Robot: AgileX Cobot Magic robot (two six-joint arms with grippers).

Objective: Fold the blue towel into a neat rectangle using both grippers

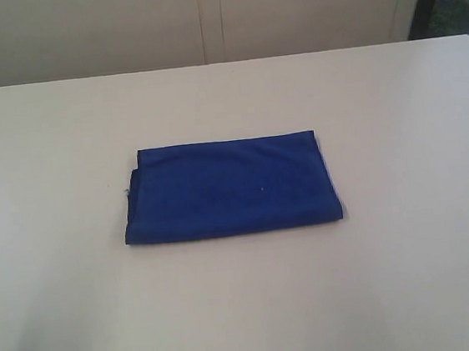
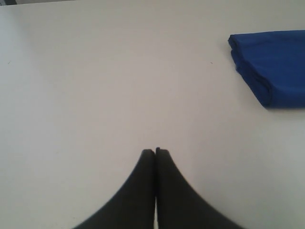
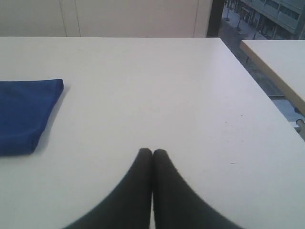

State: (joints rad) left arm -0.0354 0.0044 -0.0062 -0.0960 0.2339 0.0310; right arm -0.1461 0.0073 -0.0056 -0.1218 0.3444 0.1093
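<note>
The blue towel lies folded into a flat rectangle in the middle of the white table. Neither arm shows in the exterior view. In the left wrist view my left gripper is shut and empty, its black fingers pressed together, and one end of the blue towel lies well apart from it. My right gripper is shut too, with nothing between its fingers, and a corner of the blue towel lies off to its side.
A pale wall with cabinet panels runs behind the table. In the right wrist view the table's side edge shows, with a second table beyond a gap.
</note>
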